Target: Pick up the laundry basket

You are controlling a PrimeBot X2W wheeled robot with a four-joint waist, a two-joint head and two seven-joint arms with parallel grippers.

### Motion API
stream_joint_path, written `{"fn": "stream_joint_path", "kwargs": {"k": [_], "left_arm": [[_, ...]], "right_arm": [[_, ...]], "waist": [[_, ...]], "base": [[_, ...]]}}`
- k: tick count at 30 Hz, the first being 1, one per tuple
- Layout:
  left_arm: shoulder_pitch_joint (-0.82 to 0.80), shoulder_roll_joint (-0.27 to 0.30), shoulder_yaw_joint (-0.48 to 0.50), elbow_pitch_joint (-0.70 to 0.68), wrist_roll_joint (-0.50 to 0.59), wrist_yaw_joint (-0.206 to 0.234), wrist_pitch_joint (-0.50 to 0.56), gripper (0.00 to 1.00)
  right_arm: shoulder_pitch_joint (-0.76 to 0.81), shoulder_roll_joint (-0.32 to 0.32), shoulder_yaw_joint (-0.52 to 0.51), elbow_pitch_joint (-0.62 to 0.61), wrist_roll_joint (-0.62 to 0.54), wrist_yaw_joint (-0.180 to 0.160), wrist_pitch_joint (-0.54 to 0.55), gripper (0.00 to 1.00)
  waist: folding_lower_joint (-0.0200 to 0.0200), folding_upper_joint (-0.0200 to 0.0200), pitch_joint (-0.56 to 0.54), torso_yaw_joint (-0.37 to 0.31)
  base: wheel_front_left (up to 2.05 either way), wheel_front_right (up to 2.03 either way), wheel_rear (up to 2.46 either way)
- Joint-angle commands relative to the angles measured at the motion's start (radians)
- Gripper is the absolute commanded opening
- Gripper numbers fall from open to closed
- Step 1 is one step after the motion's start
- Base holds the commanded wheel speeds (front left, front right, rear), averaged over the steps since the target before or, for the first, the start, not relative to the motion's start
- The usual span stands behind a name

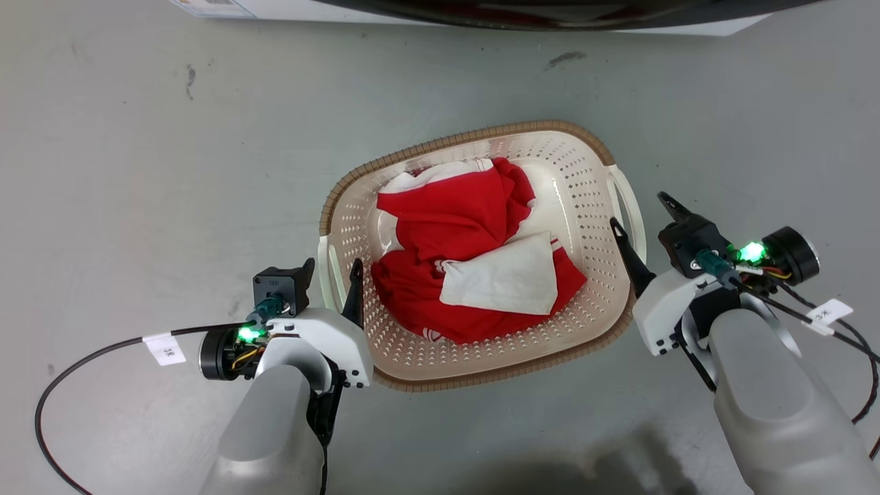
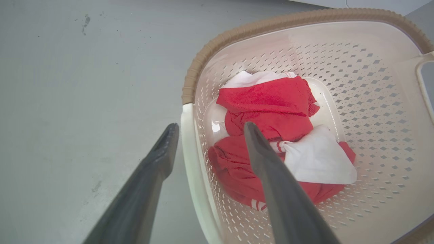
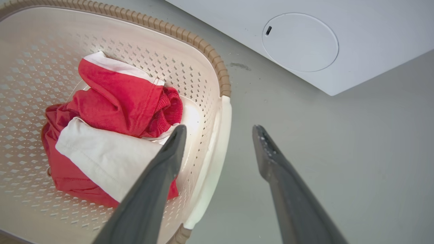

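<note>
A black cable [image 1: 69,371] with a white tag loops over the grey floor [image 1: 137,172] at far left, running to the robot's left wrist, where a green light glows. The left end effector [image 1: 333,270] [image 2: 210,126] stands open and holds nothing. Its two dark fingers straddle the white left handle [image 1: 324,265] [image 2: 190,149] of the laundry basket [image 1: 481,135] [image 2: 356,84] [image 3: 34,67], one finger outside over the floor and one inside the wall. Whether either finger touches the plastic is hard to tell from these angles.

The cream perforated basket, trimmed in brown weave, sits on the floor between the two arms, turned at a slant. Inside lies a crumpled red garment [image 1: 460,213] [image 2: 271,101] [image 3: 115,98] with white trim, and a folded white cloth [image 1: 509,278] [image 2: 315,162] [image 3: 101,159] rests on top of it.

At right, the right end effector [image 1: 639,210] [image 3: 219,128] is likewise open and empty, its fingers set on either side of the white right handle [image 1: 632,192] [image 3: 217,152], with a green light on that wrist too. Beyond the basket stands the white base of a washing machine [image 1: 275,8] [image 3: 356,40], with a round cover plate visible in the right wrist view.
</note>
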Motion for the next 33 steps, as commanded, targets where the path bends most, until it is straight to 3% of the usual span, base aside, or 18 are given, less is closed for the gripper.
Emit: {"fn": "stream_joint_path", "kwargs": {"k": [1,24,25,26,27,28,29,33], "left_arm": [[-0.020,0.004,-0.002,0.004,-0.003,0.004,-0.003,1.00],[-0.075,0.004,-0.039,0.065,-0.019,0.015,-0.003,1.00],[-0.077,0.004,-0.040,0.064,-0.019,0.015,-0.003,1.00],[-0.077,0.004,-0.040,0.064,-0.019,0.015,-0.003,1.00],[-0.077,0.004,-0.043,0.064,-0.016,0.013,-0.003,1.00],[-0.076,0.004,-0.045,0.069,-0.015,0.011,-0.003,0.44],[-0.078,0.004,-0.048,0.068,-0.012,0.010,-0.003,0.00],[-0.087,0.001,-0.059,0.074,-0.017,0.002,-0.003,0.00]], "right_arm": [[-0.028,0.005,0.003,0.009,-0.004,-0.001,-0.003,1.00],[-0.136,0.029,-0.060,0.214,-0.096,-0.001,-0.003,1.00],[-0.139,0.032,-0.060,0.208,-0.098,-0.001,-0.003,0.77],[-0.139,0.032,-0.060,0.208,-0.098,-0.001,-0.003,0.77],[-0.140,0.033,-0.061,0.206,-0.101,-0.001,-0.003,0.02],[-0.135,0.034,-0.063,0.220,-0.105,-0.001,-0.003,0.00],[-0.136,0.035,-0.064,0.223,-0.105,-0.001,-0.003,0.00],[-0.136,0.040,-0.065,0.214,-0.106,-0.001,-0.003,0.00]], "waist": [[-0.0001,0.0000,0.017,0.001],[-0.0001,0.0000,0.099,-0.001],[-0.0001,0.0000,0.099,-0.001],[-0.0001,0.0000,0.099,-0.001],[-0.0001,0.0000,0.099,-0.002],[-0.0001,0.0000,0.097,-0.002],[-0.0001,0.0000,0.096,-0.002],[-0.0001,0.0000,0.090,-0.003]], "base": [[0.00,0.00,0.00],[0.00,0.00,0.00],[0.00,0.00,0.00],[0.00,0.00,0.00],[0.00,0.00,0.00],[0.00,0.00,0.00],[0.00,0.00,0.00],[0.00,0.00,0.00]]}}
